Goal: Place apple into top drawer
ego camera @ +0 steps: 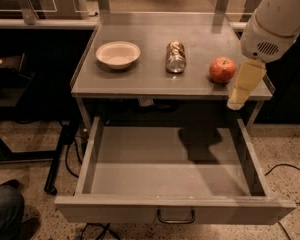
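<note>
Gripper point(238, 98): pale yellowish, hanging down off the big white arm point(277, 19) on the right of the view. Its tip sits over the front right edge of the tabletop point(150, 81). We honestly can't tell from this angle whether it's spread or closed.

Apple point(222, 69): red-orange and sitting on the tabletop, just left of the gripper as we look at it and a touch further back. It's really close, but we see a thin gap, so we'd call it not touching. It's not in the drawer yet.

Top drawer point(175, 210): below the gripper and off to its left, pulled well out toward us. We see its grey bottom, with a dark shadow on the part nearest the gripper's side. Its right wall runs almost straight under the gripper.

Handle point(175, 217): small dark curved pull in the middle of the front panel, well below and left of the gripper.

Can point(175, 57): lying on its side on the tabletop, left of the apple and so further from the gripper, one end facing us.

Bowl point(118, 54): whitish and shallow, standing upright, further left again and well apart from the gripper.

Leg point(5, 211): someone in jeans down in the bottom left corner, about as far from the gripper as it gets.
</note>
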### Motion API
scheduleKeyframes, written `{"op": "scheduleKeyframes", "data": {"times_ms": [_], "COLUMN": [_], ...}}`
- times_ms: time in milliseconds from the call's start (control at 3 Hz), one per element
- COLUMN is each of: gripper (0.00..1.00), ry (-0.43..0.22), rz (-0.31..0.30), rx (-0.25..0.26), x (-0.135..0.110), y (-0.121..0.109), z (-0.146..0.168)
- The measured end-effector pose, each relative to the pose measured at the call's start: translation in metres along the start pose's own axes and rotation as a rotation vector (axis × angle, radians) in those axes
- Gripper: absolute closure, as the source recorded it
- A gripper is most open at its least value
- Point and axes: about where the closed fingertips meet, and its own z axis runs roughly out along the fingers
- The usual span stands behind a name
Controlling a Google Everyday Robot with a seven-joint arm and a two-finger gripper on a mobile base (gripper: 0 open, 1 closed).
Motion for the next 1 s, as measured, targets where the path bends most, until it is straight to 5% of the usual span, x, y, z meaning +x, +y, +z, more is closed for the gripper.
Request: {"op": "scheduleKeyframes", "data": {"times_ms": [333,1000], "gripper": [0.00,0.00], "ry": [0.004,0.002], "rz": [-0.039,-0.044], "rx": [-0.021,-0.012], "x": [-0.022,-0.023], "y": [-0.043,-0.060], "z": [0.036,0.035]}}
